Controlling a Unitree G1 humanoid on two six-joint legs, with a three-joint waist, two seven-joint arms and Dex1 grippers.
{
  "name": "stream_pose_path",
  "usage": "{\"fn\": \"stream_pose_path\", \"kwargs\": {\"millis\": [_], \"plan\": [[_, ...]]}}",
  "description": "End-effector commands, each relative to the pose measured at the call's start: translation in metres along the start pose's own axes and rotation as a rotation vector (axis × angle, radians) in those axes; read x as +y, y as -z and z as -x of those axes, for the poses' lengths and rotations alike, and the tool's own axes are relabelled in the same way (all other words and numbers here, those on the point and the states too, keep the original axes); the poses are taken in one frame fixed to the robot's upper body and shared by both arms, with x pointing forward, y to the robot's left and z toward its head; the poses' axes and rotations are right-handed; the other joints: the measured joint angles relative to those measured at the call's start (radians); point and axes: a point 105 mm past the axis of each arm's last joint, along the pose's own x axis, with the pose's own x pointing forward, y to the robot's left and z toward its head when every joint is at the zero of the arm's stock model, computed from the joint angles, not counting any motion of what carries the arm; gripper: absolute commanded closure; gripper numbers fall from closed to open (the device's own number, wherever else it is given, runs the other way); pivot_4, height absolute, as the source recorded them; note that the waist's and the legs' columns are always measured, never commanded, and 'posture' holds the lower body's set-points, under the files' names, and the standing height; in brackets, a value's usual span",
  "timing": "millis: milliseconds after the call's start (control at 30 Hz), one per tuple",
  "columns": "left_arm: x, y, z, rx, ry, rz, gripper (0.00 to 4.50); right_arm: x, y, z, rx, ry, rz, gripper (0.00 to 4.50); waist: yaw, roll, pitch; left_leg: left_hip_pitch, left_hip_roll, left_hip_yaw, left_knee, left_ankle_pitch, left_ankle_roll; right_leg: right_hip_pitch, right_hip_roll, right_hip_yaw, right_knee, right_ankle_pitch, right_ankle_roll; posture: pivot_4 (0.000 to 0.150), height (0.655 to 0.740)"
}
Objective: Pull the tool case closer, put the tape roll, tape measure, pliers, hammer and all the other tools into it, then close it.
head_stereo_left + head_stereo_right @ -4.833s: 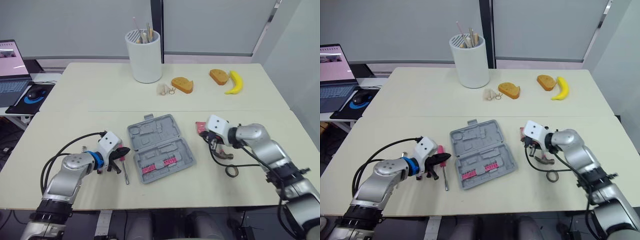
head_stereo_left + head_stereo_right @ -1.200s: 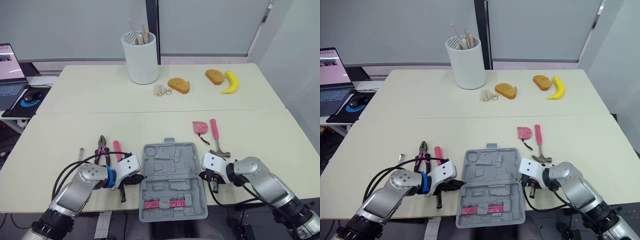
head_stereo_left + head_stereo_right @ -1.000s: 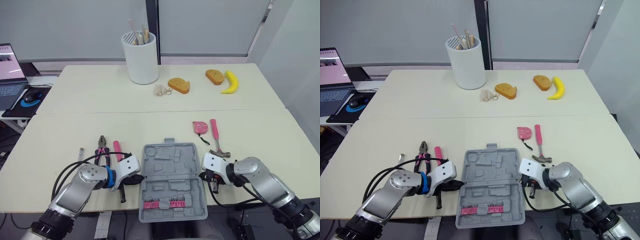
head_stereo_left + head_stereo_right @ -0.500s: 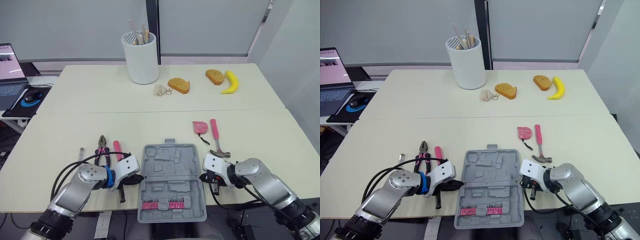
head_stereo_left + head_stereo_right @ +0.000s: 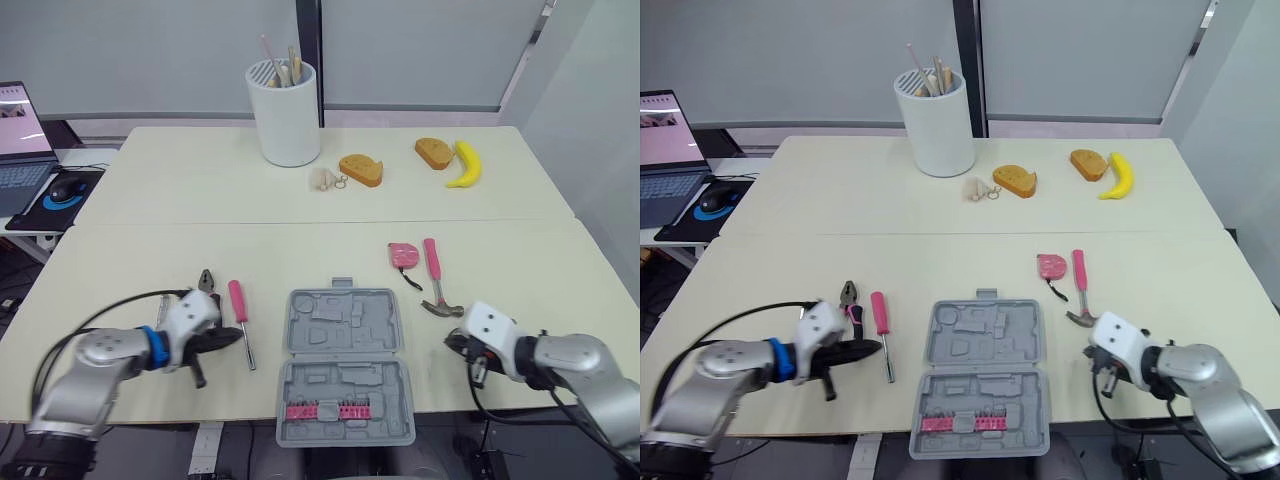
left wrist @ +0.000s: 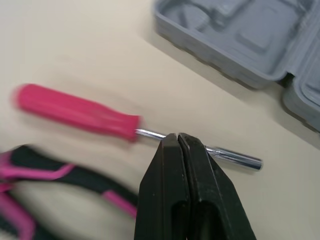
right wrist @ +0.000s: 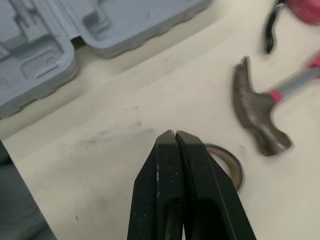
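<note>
Moulded grey plastic tool case (image 5: 345, 330)

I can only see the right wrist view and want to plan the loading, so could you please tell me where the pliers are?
Observer: The pliers lie on the table, on the robot's left of the tool case, next to a pink-handled screwdriver.
Operator: Thank you. Is the left gripper close to them?
Observer: Yes. The left gripper is shut on nothing, and its tips are at the screwdriver's metal shaft.
Operator: Is anything in the case already?
Observer: Only a row of pink bits, in the half nearest the robot. The other moulded slots look empty.
</note>
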Motion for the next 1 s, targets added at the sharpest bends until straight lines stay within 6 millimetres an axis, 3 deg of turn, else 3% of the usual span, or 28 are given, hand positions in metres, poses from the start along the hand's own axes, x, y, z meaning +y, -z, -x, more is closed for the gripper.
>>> {"fn": "stream_pose_path", "kwargs": {"millis": [33, 67, 267, 433, 567, 667, 833, 1000], "plan": [[0.026, 0.007, 0.044, -0.011, -0.14, 0.028, 3.92, -0.025, -0.007, 0.034, -0.05, 0.1, 0.066, 4.5, -0.001, 0.0, 0.0, 0.0, 0.0, 0.0, 0.0, 0.0, 0.0, 0.0, 0.0, 0.0, -0.001, 0.0, 0.0, 0.15, 0.74], [0.03, 0.011, 0.054, -0.009, -0.158, 0.051, 3.61, -0.029, -0.004, 0.041, -0.046, 0.11, 0.065, 4.5, -0.001, 0.0, 0.0, 0.001, 0.0, 0.001, 0.0, 0.0, 0.0, 0.001, 0.0, 0.0, -0.001, 0.0, 0.001, 0.15, 0.74], [0.037, 0.046, 0.119, 0.096, -0.261, 0.14, 1.65, -0.031, 0.014, 0.082, 0.021, 0.018, 0.006, 3.21, 0.002, -0.001, 0.0, 0.001, 0.001, 0.001, 0.0, 0.0, 0.0, 0.002, 0.0, 0.0, -0.003, -0.001, 0.004, 0.15, 0.74], [0.03, 0.068, 0.137, 0.141, -0.296, 0.166, 0.01, -0.042, 0.023, 0.097, 0.062, 0.0, -0.004, 2.06, 0.005, -0.002, -0.001, 0.002, 0.002, 0.002, 0.0, 0.0, 0.0, 0.002, -0.001, 0.001, -0.003, -0.001, 0.004, 0.15, 0.74], [0.028, 0.069, 0.132, 0.116, -0.309, 0.154, 0.0, -0.049, 0.027, 0.097, 0.07, -0.002, -0.008, 1.09, 0.015, -0.003, -0.001, 0.002, 0.002, 0.003, 0.0, 0.0, 0.0, 0.002, -0.001, 0.001, -0.003, -0.001, 0.003, 0.15, 0.74], [0.028, 0.063, 0.131, 0.091, -0.317, 0.143, 0.0, -0.05, 0.035, 0.095, 0.094, -0.013, 0.01, 0.07, 0.017, -0.003, -0.001, 0.001, 0.002, 0.003, 0.0, 0.0, 0.001, 0.001, -0.001, 0.001, -0.004, 0.001, 0.0, 0.15, 0.74], [0.026, 0.066, 0.136, 0.105, -0.339, 0.151, 0.0, -0.051, 0.048, 0.094, 0.132, -0.031, 0.023, 0.03, 0.017, -0.003, -0.001, 0.001, 0.002, 0.003, 0.0, -0.001, 0.001, 0.001, -0.001, 0.001, -0.004, 0.001, 0.0, 0.15, 0.74], [0.028, 0.061, 0.135, 0.099, -0.347, 0.13, 0.0, -0.056, 0.049, 0.091, 0.118, -0.016, 0.044, 0.03, 0.016, -0.003, -0.001, 0.001, 0.003, 0.004, 0.0, -0.001, 0.001, 0.001, -0.001, 0.001, -0.004, 0.001, 0.0, 0.15, 0.74]]}}
